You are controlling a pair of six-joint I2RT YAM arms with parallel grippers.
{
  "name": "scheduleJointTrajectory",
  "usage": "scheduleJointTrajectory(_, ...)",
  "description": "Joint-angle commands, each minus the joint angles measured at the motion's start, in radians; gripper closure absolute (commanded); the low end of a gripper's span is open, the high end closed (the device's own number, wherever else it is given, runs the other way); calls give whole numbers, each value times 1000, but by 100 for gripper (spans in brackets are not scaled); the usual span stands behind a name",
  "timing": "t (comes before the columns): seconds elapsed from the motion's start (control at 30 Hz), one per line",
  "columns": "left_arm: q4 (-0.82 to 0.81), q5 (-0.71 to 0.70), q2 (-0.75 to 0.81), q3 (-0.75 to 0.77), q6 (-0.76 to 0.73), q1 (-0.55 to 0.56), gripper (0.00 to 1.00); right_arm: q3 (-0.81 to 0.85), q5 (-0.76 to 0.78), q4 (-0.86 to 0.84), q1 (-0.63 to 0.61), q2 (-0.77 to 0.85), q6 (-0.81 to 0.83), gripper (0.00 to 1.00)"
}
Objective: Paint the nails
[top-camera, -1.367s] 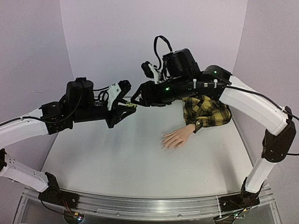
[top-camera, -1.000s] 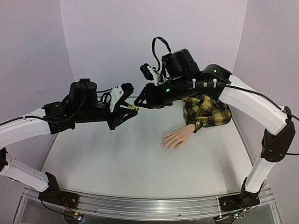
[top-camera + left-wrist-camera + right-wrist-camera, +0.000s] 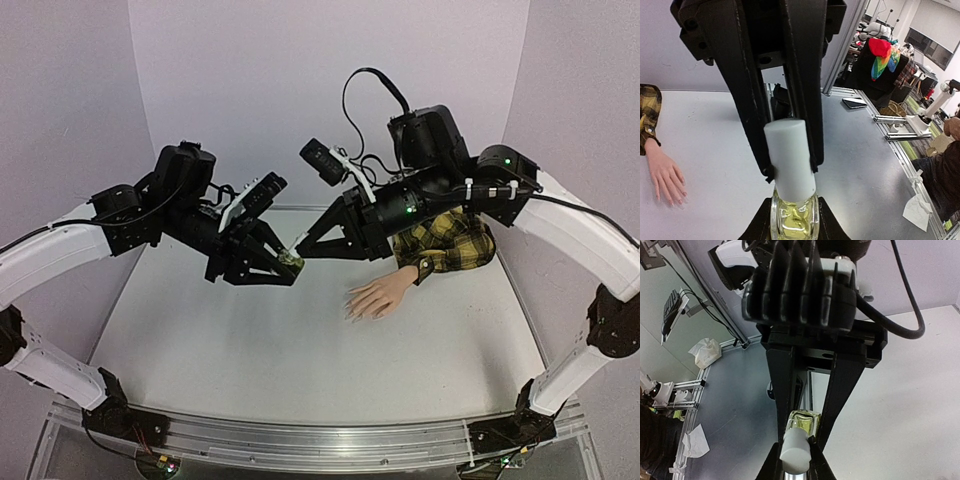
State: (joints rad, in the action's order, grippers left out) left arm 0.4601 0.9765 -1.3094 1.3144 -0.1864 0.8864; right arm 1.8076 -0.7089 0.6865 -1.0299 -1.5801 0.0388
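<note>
A tiny yellowish glass bottle (image 3: 291, 260) with a white cap (image 3: 790, 160) hangs in the air above the table's middle. My left gripper (image 3: 283, 266) is shut on its glass body (image 3: 794, 220). My right gripper (image 3: 303, 250) comes from the opposite side and is shut on the white cap (image 3: 795, 455). The mannequin hand (image 3: 378, 296) lies palm down to the right of them, in a yellow-and-black plaid sleeve (image 3: 445, 240). Its small nails (image 3: 352, 312) point left toward the bottle. The left wrist view has the hand (image 3: 665, 172) at the far left, apart from both grippers.
The white table (image 3: 250, 340) has pale walls at the back and on both sides. An aluminium rail (image 3: 320, 445) runs along its near edge between the arm bases. The right arm's forearm (image 3: 430, 195) passes above the plaid sleeve.
Both grippers, meeting at the bottle, have come lower and slightly nearer. The left wrist has tipped downward and the right wrist has pulled back to the right. The mannequin hand has not moved.
</note>
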Motion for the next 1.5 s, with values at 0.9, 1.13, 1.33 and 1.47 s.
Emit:
scheduleJointTrajectory(0.9, -100, -242, 41, -15, 12, -1, 100, 73, 204, -10, -9, -38, -208, 67)
scheduleJointTrajectory(1.13, -100, -242, 47, -18, 13, -1, 100, 83, 193, -9, -8, -53, -208, 72)
scheduleJointTrajectory(1.33, -101, -240, 50, -21, 13, -1, 100, 79, 225, -10, -7, -39, -202, 68)
scheduleJointTrajectory(1.47, -102, -243, 51, -24, 12, -1, 100, 77, 223, -10, -7, -37, -201, 70)
